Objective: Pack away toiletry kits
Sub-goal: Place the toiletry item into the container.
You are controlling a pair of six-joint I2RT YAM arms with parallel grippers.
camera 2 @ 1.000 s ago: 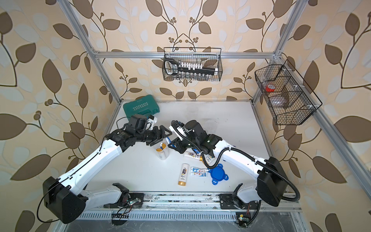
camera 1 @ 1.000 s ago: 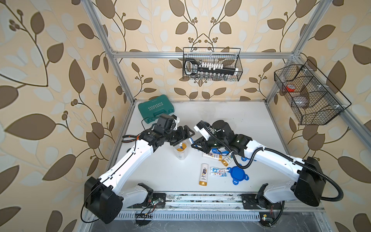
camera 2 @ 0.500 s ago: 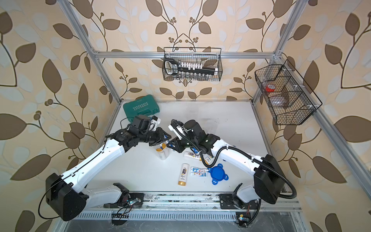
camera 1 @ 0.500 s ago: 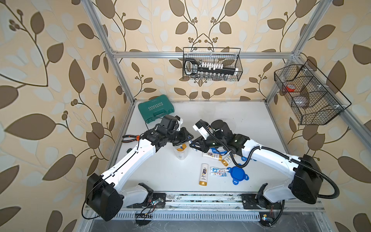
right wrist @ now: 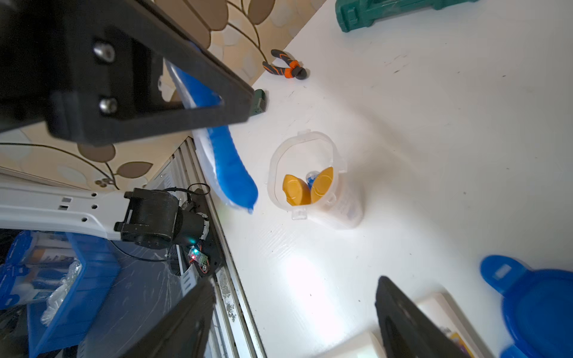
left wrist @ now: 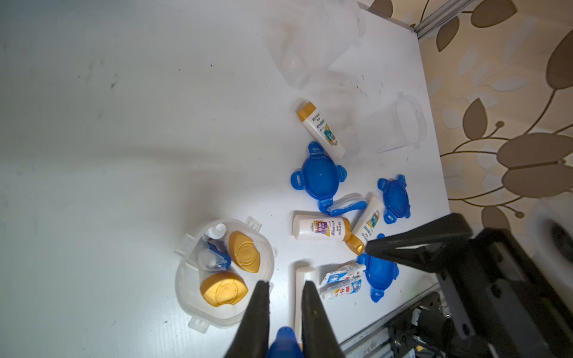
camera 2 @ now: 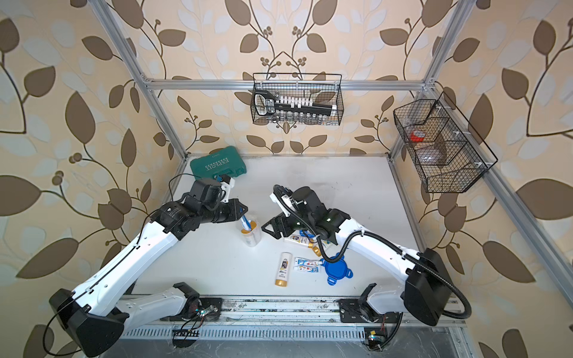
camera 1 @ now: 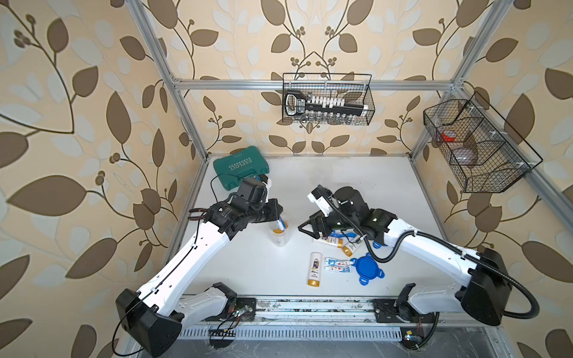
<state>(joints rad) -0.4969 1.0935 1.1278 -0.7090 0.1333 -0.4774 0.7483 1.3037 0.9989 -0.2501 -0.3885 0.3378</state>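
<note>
My left gripper (camera 1: 277, 217) is shut on a blue toothbrush (camera 1: 281, 225), which hangs tilted with its lower end at the mouth of an upright clear jar (camera 1: 280, 238). In the left wrist view the toothbrush handle (left wrist: 283, 341) sits deep between the jaws of the left gripper (left wrist: 285, 285), beside the jar (left wrist: 186, 288), which holds two gold-capped bottles (left wrist: 223, 289). My right gripper (camera 1: 305, 228) stands open and empty just right of the jar. The right wrist view shows the toothbrush (right wrist: 229, 161), the jar (right wrist: 338, 173) and the right gripper (right wrist: 294, 285).
On the table lie a bottle (camera 1: 314, 268), two toothpaste tubes (camera 1: 338, 266), a blue lid (camera 1: 369, 272) and more bottles (camera 1: 336, 241) under the right arm. Two empty jars (left wrist: 400, 124) lie farther right. A green tool case (camera 1: 242, 167) sits back left, pliers (right wrist: 285, 66) near it.
The left gripper has shut on the toothbrush that the right gripper was holding. The right gripper has opened, let go of it and drawn back a little to the right.
</note>
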